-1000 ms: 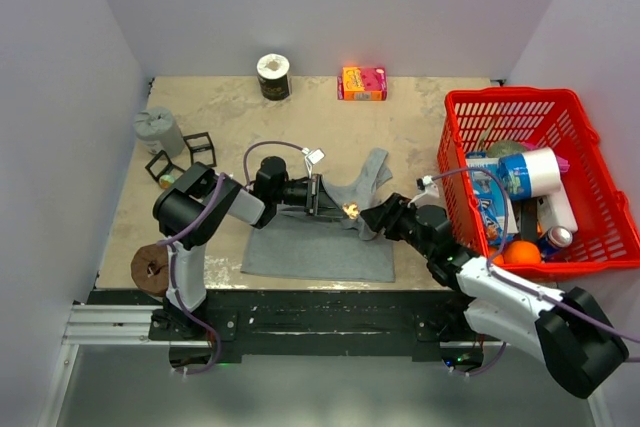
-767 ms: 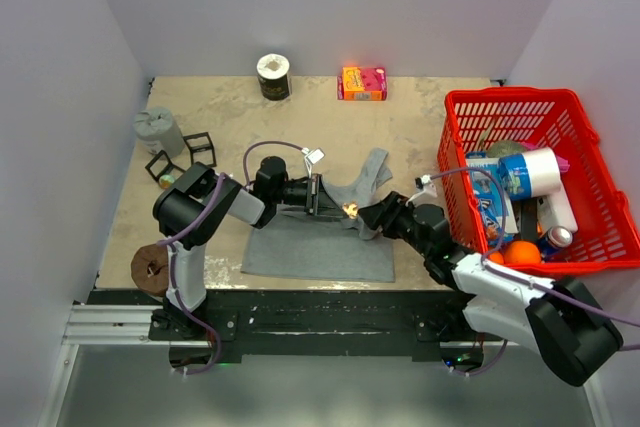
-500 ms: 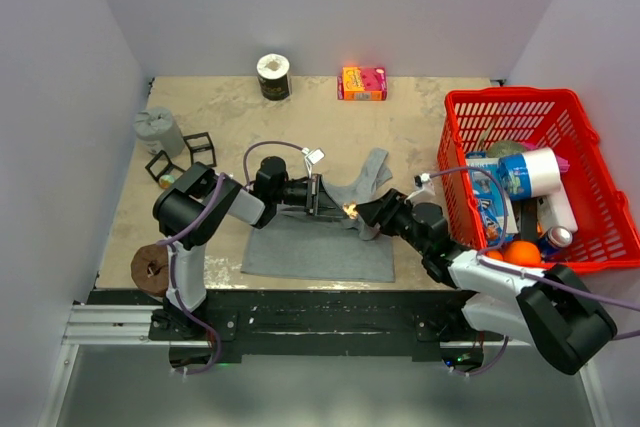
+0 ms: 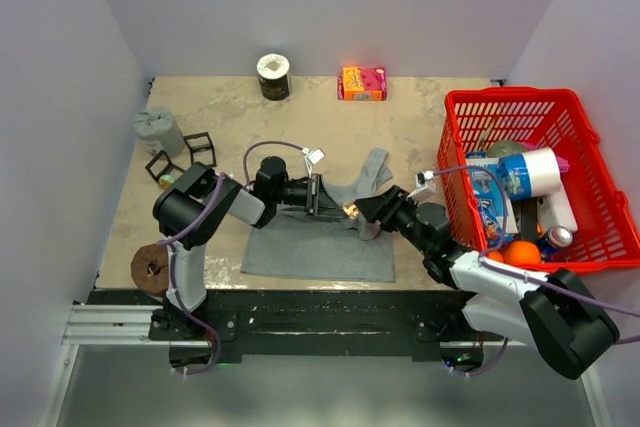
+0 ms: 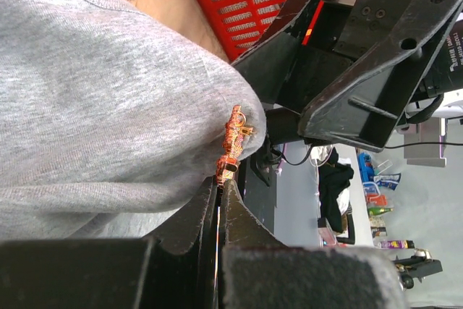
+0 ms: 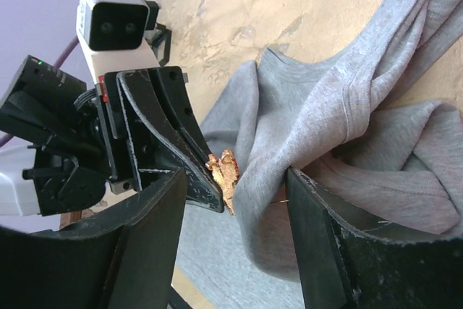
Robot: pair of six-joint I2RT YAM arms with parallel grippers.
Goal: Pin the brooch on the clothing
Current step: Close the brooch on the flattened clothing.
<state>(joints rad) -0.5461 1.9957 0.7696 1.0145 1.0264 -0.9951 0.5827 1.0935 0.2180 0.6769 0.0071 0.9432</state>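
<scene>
The grey tank top (image 4: pixel 318 247) lies on the table with its upper part lifted into a fold. My left gripper (image 4: pixel 322 196) is shut on the small orange-red brooch (image 4: pixel 350 209) and holds it against that fold. In the left wrist view the brooch (image 5: pixel 233 135) sticks out past my shut left gripper (image 5: pixel 219 181), touching the grey fabric (image 5: pixel 94 106). My right gripper (image 4: pixel 364 209) is open. In the right wrist view the right gripper (image 6: pixel 235 179) straddles the brooch (image 6: pixel 224 171) and the fabric fold (image 6: pixel 325 106). A thin gold pin tip shows behind the fold.
A red basket (image 4: pixel 520 99) full of bottles and packets stands at the right. A pink box (image 4: pixel 362 82) and a tape roll (image 4: pixel 273 75) sit at the back. A grey cylinder (image 4: pixel 160 130), black frames (image 4: pixel 190 152) and a brown ring (image 4: pixel 152 267) are at the left.
My right gripper has crept forward and left, closing in around the fold and the brooch. My left gripper has stayed put with the brooch.
</scene>
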